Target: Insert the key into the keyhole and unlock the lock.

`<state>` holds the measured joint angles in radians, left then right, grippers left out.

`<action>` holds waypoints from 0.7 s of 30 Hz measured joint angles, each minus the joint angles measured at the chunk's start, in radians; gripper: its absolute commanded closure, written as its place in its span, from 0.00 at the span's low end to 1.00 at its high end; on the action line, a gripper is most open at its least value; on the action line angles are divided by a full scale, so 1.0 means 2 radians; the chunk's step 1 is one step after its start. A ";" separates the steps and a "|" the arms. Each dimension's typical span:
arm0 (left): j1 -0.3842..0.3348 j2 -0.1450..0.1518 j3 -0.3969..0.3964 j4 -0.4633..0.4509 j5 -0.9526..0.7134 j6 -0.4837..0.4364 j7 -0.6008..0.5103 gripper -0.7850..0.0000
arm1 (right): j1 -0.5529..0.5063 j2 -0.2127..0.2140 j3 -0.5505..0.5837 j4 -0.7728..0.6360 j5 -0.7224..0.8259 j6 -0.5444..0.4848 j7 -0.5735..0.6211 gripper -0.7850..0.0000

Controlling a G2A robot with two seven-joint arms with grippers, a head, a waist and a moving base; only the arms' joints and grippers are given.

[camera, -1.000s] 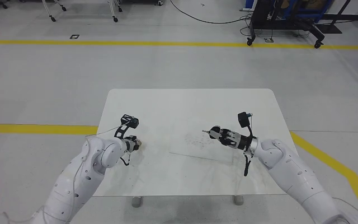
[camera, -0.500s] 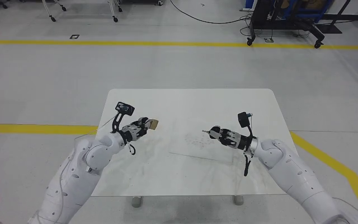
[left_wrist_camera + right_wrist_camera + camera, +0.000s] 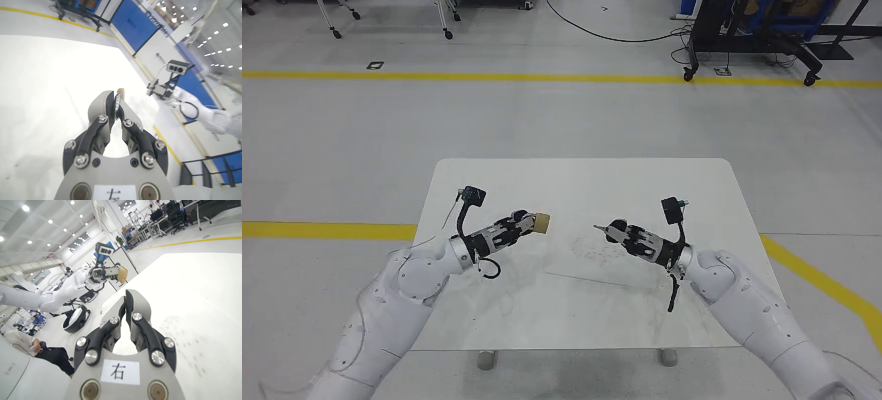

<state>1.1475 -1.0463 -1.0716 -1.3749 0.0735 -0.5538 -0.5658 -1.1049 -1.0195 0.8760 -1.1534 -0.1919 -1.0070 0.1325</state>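
A brass padlock (image 3: 540,223) hangs in the air over the left-middle of the white table (image 3: 582,185). My left gripper (image 3: 525,226) is shut on its silver shackle (image 3: 117,101), and the brass body (image 3: 121,92) pokes out past the fingertips. From the right wrist view the padlock (image 3: 122,274) faces my right gripper (image 3: 126,294), whose pads are pressed together. Seen from above, the right gripper (image 3: 611,232) floats right of the padlock with a thin key tip (image 3: 597,229) sticking out toward it. A gap separates key and padlock.
Faint scuff marks (image 3: 592,255) dot the table's middle, under the right gripper. A black wheeled cart (image 3: 762,40) stands on the floor beyond the far right corner. Yellow floor lines run behind and beside the table.
My left arm has swung out from near its own shoulder toward the table's centre, carrying the padlock up and rightward. The right gripper has edged slightly left and away.
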 measured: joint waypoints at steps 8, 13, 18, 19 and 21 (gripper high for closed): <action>-0.039 -0.015 0.037 0.090 -0.128 -0.097 -0.072 1.00 | 0.053 -0.042 -0.059 0.036 0.053 -0.003 -0.029 1.00; -0.057 -0.018 0.045 0.116 -0.138 -0.126 -0.100 1.00 | 0.086 -0.070 -0.081 0.081 0.064 -0.003 -0.060 1.00; -0.066 -0.022 0.056 0.131 -0.166 -0.148 -0.130 1.00 | 0.108 -0.092 -0.100 0.116 0.057 -0.003 -0.068 1.00; -0.069 -0.023 0.059 0.135 -0.169 -0.149 -0.135 1.00 | 0.112 -0.097 -0.105 0.122 0.054 -0.003 -0.066 1.00; -0.073 -0.024 0.062 0.141 -0.173 -0.151 -0.140 1.00 | 0.118 -0.105 -0.112 0.130 0.051 -0.003 -0.062 1.00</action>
<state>1.0009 -1.0945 -0.9480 -1.0929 -0.2732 -0.8562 -0.8455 -0.8687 -1.2287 0.6523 -0.8927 -0.0901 -1.0123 0.0086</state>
